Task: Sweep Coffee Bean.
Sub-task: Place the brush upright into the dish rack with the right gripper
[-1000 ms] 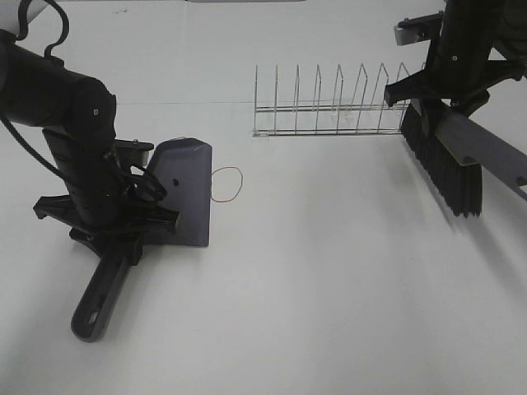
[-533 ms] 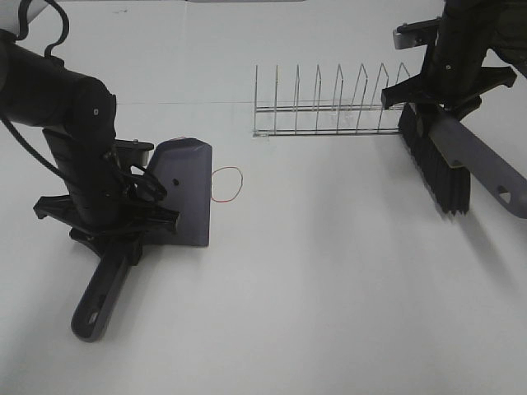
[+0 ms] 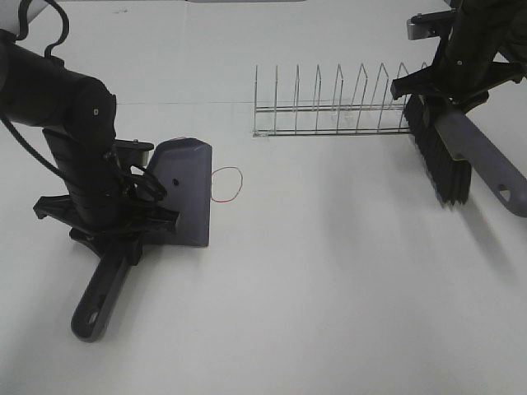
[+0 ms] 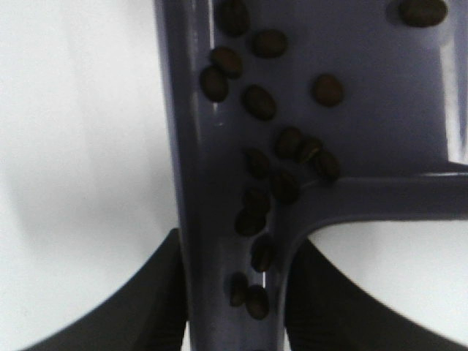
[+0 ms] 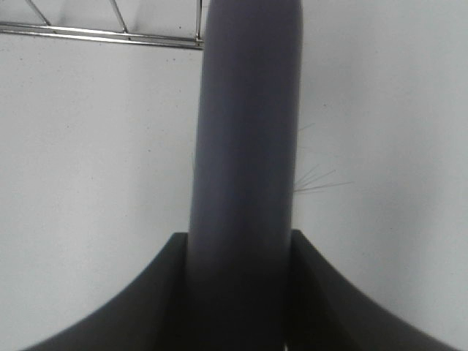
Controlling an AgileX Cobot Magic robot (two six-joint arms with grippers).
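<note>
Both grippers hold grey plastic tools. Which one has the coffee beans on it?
The dustpan in the left gripper: coffee beans lie scattered across its pan and down its handle. The brush in the right gripper shows none.

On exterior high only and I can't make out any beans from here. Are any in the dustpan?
Observer: Yes. Left wrist shows over a dozen coffee beans lying in the dustpan, some down in its handle channel.
Operator: Is it gripped properly?
Observer: Looks so. The left gripper has a finger pressed against each side of the dustpan handle.
Operator: And the other arm?
Observer: Right wrist shows the right gripper shut on the brush handle.
</note>
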